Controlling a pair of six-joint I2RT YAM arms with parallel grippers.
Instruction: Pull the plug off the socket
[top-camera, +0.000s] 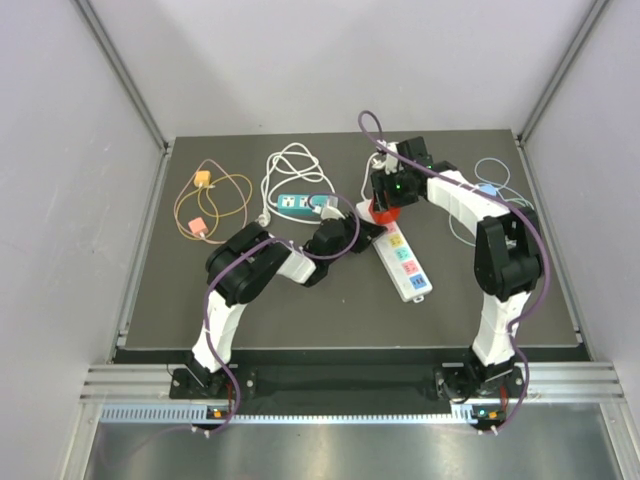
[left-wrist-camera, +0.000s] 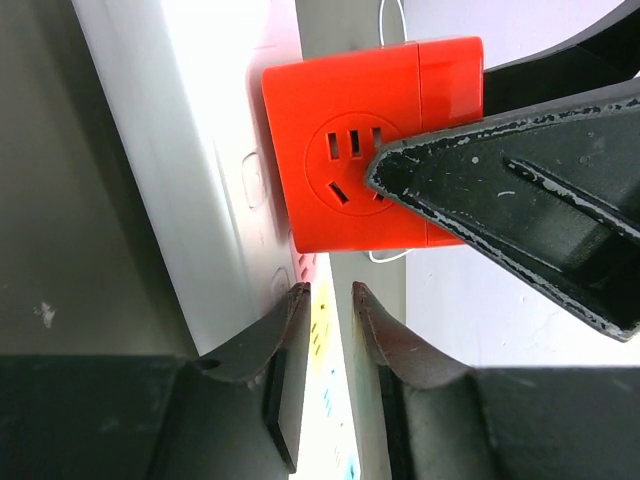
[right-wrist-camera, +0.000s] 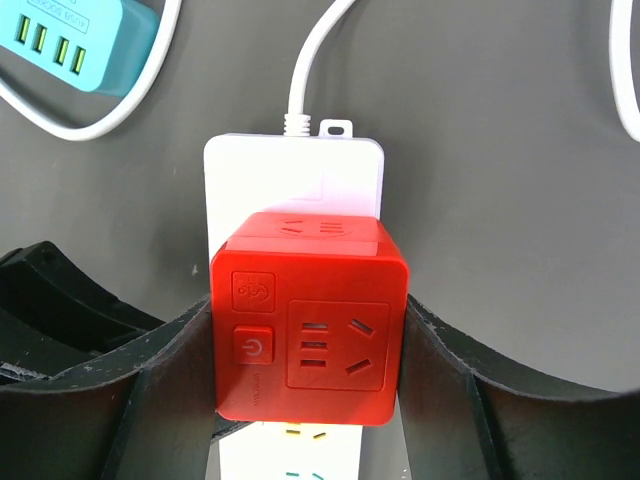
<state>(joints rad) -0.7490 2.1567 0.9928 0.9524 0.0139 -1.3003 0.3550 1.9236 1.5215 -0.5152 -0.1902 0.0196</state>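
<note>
The right gripper (right-wrist-camera: 308, 345) clamps the red cube plug adapter (right-wrist-camera: 310, 300), one finger pressed flat on each side of it. The adapter is still seated in the white power strip (right-wrist-camera: 290, 175), which runs on beyond those jaws. The left gripper (left-wrist-camera: 330, 305) is against the strip, the adapter just ahead of its fingertips. Its jaws are narrowly apart, and I cannot tell if they pinch the strip.

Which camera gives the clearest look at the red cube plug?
Right wrist: the red cube-shaped plastic plug sits central, socket face and button unobstructed. Left wrist shows one side, partly covered; top external shows only a small red patch.
</note>
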